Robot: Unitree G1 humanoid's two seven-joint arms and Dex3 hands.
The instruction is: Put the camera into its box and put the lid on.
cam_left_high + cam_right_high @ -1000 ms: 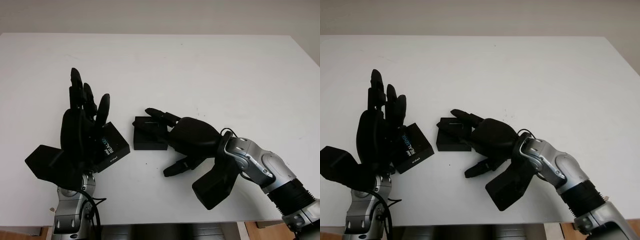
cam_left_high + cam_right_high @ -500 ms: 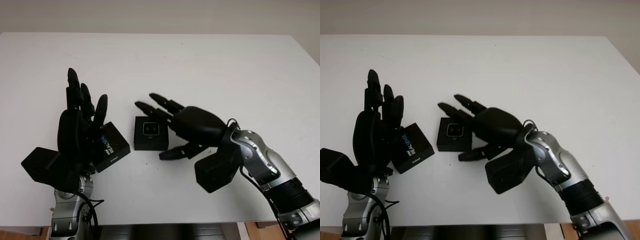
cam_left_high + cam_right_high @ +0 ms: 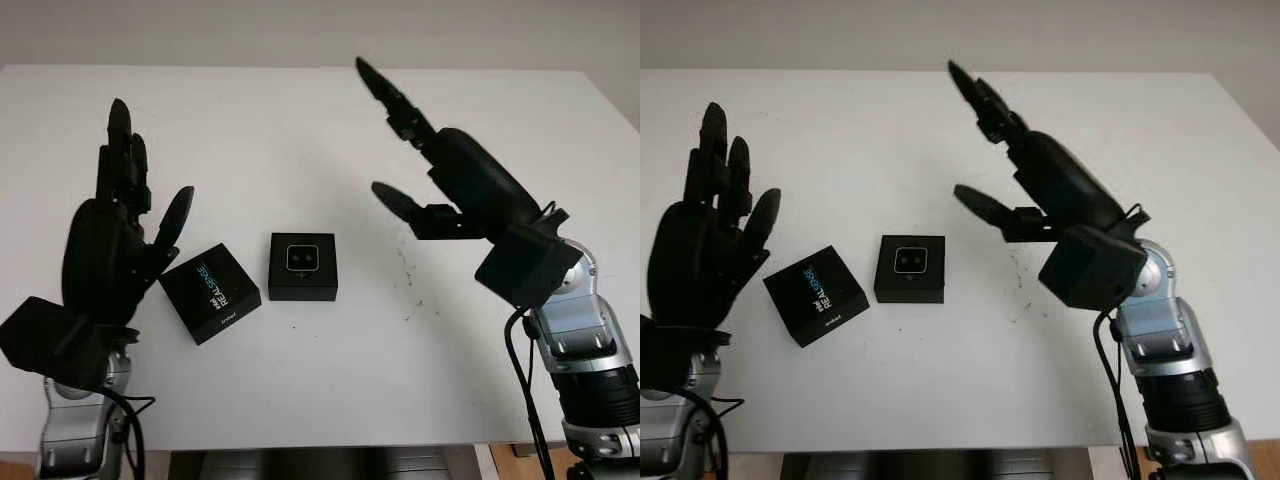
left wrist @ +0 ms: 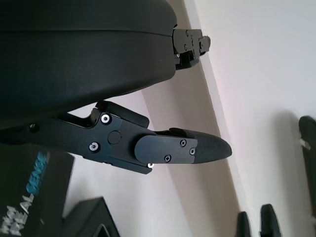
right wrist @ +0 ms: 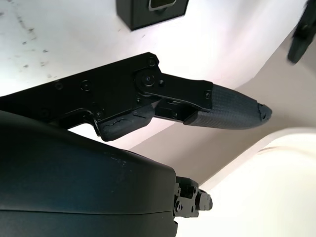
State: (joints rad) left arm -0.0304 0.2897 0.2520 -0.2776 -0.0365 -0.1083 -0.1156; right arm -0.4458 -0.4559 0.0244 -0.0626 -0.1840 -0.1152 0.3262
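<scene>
A small black box [image 3: 303, 266] sits open on the white table [image 3: 300, 130] near its middle, with the camera [image 3: 303, 259] lying inside it, lens side up. Just left of it lies the black lid [image 3: 210, 292], printed REALSENSE, turned at an angle. My left hand [image 3: 125, 215] is raised above the table to the left of the lid, open and holding nothing. My right hand [image 3: 415, 150] is lifted high to the right of the box, open, with nothing in it. The box [image 5: 150, 11] also appears at the edge of the right wrist view.
Faint dark specks [image 3: 408, 285] mark the table to the right of the box. The table's front edge [image 3: 320, 448] runs beneath both arms.
My right hand has let go of the box area and risen up and to the right. The left hand has lifted off the lid and moved left, leaving the lid uncovered.
</scene>
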